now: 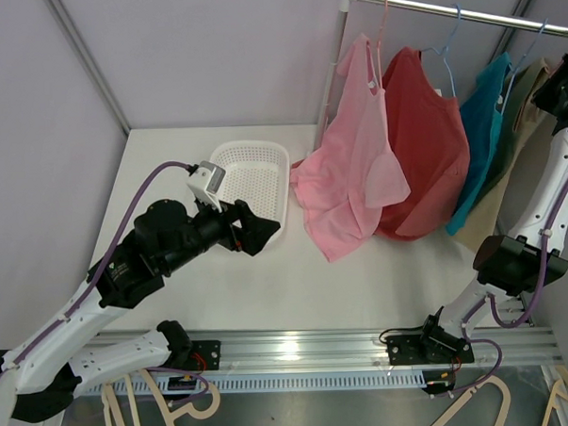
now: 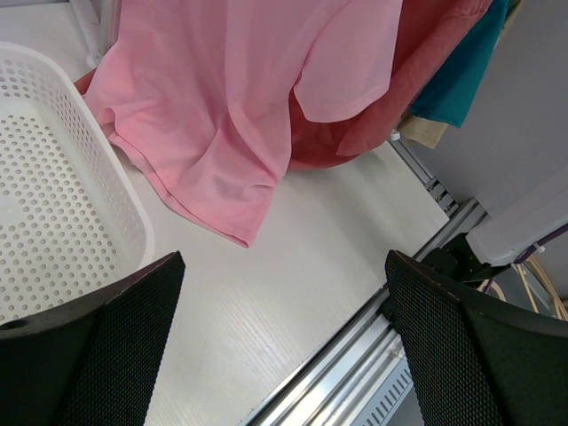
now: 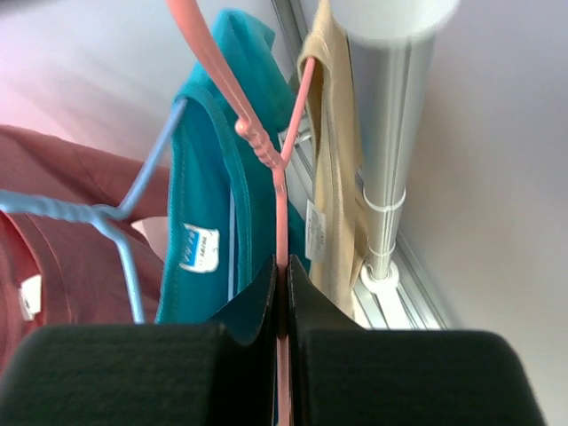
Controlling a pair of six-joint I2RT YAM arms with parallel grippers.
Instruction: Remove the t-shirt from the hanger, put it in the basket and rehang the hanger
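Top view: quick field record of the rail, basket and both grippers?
rail: pink t-shirt, red shirt, teal shirt, beige shirt, all hanging
pink t-shirt: hem resting on table
basket: white, empty, on table
left gripper: open, holding nothing, beside basket
right gripper: shut on pink hanger wire, to the right of teal and beige shirts

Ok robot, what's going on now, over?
Left gripper open, empty, near white basket. Right gripper shut on pink hanger. Beige shirt not off yet. Teal shirt hangs close beside.
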